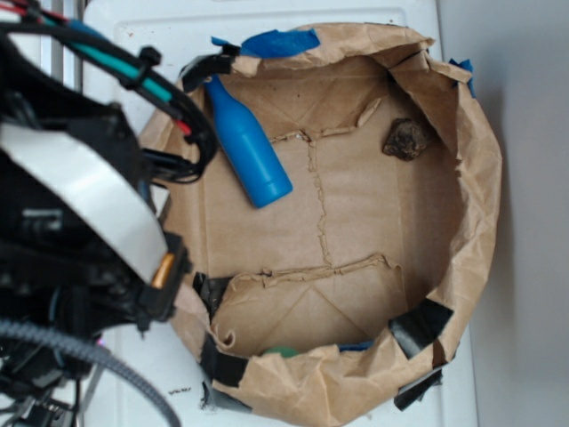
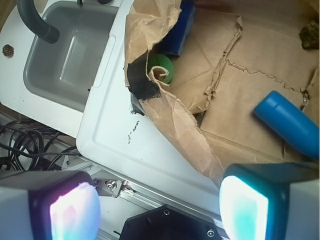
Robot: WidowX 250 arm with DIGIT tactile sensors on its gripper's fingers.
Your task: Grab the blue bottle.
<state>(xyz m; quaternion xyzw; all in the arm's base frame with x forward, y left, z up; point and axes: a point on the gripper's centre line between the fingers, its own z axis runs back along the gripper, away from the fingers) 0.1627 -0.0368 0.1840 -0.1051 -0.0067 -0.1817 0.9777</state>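
The blue bottle lies on its side on the floor of a brown paper tray, at the tray's left, neck pointing to the upper left. In the wrist view only the blue bottle's wide end shows, at the right edge. My gripper is open, its two glowing pads far apart with nothing between them. It hangs outside the tray over the white counter, apart from the bottle. In the exterior view my black arm fills the left side and hides the fingers.
A dark lumpy rock sits at the tray's far right. A green object and a blue block are tucked under the folded paper wall. Black tape patches the rim. A grey sink lies beside the counter, with cables below it.
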